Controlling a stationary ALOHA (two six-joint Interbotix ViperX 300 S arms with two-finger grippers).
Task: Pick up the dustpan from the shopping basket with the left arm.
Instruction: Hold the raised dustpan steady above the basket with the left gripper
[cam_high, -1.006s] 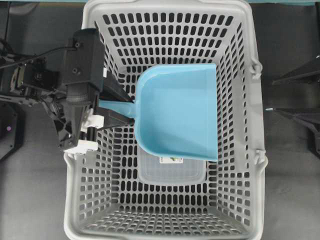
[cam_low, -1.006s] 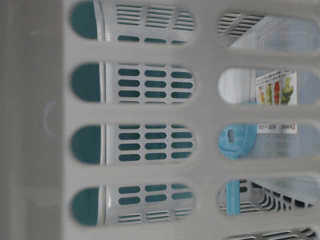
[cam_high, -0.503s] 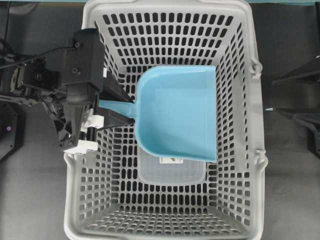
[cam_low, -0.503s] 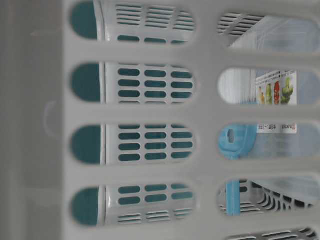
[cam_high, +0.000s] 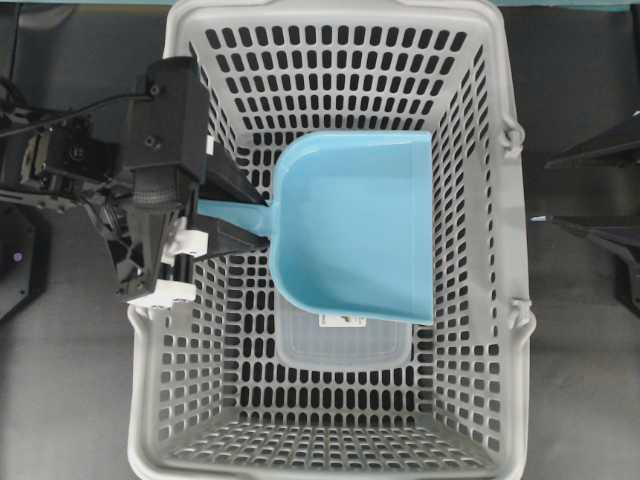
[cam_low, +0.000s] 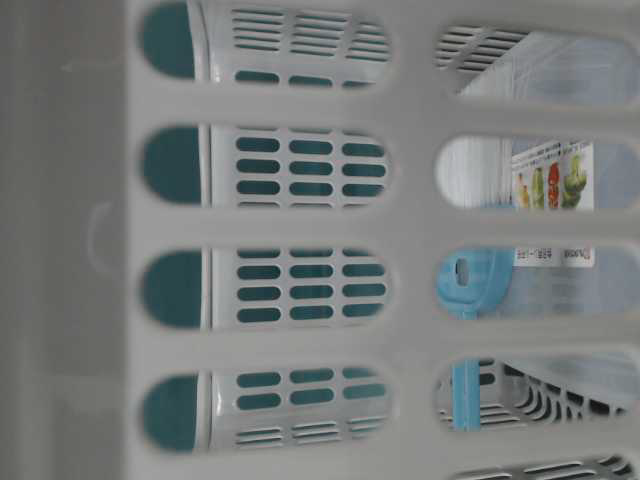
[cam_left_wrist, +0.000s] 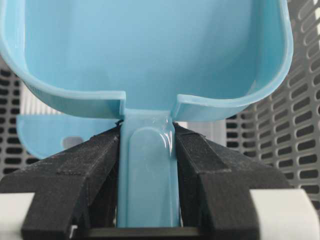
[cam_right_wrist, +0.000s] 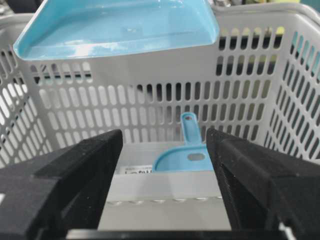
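The light blue dustpan hangs level above the floor of the grey shopping basket, tray to the right, handle to the left. My left gripper reaches over the basket's left wall and is shut on the dustpan's handle. In the left wrist view both black fingers press the handle's sides just below the dustpan tray, with the left gripper right at the handle's root. In the right wrist view the dustpan floats at the height of the basket's rim. My right gripper stands open outside the basket's right wall, holding nothing.
A blue hand brush lies on a clear plastic box with a label on the basket floor under the dustpan. The brush also shows through the slots at table level. Black parts of the right arm sit right of the basket.
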